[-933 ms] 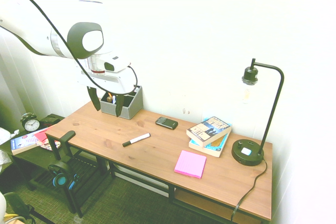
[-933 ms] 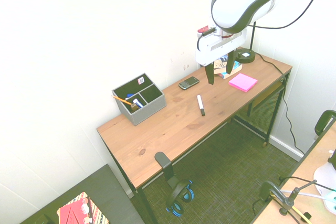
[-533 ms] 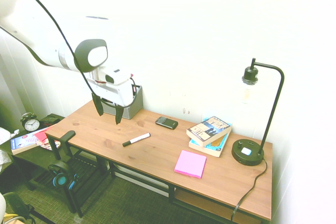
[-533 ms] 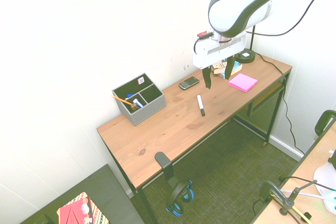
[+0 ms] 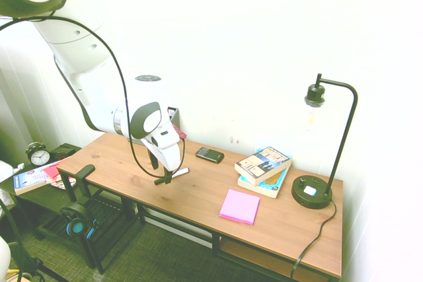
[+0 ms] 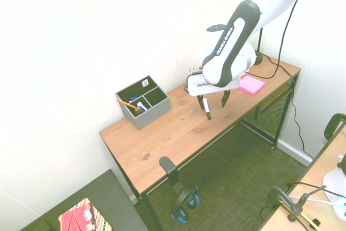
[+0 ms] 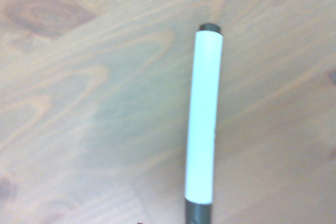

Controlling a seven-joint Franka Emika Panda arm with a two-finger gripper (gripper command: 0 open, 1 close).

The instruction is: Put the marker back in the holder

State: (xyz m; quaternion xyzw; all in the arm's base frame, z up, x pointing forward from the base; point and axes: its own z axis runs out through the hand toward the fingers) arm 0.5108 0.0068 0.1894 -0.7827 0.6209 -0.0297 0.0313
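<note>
The marker point(image 6: 206, 107), a slim white pen with a black cap, lies flat on the wooden desk point(image 6: 162, 133). My gripper point(image 6: 211, 105) has come down right over it. It is open, with one finger on either side of the barrel and nothing gripped. In the first exterior view the marker point(image 5: 177, 173) pokes out from under the gripper point(image 5: 162, 172). The wrist view shows the marker point(image 7: 203, 119) close up on the wood grain. The grey holder point(image 6: 143, 103) stands at the desk's back corner with pens in it, well apart from the gripper. The arm hides most of the holder point(image 5: 173, 113) in the first exterior view.
A black phone point(image 5: 209, 155) lies near the wall behind the marker. Further along the desk are a stack of books point(image 5: 264, 166), a pink sticky-note pad point(image 5: 240, 206) and a black lamp point(image 5: 317, 193). Headphones point(image 5: 78, 224) hang at the desk's end.
The arm has swung away from the holder's side and dropped low over the marker. The open fingers now straddle the marker. The marker has not moved.
</note>
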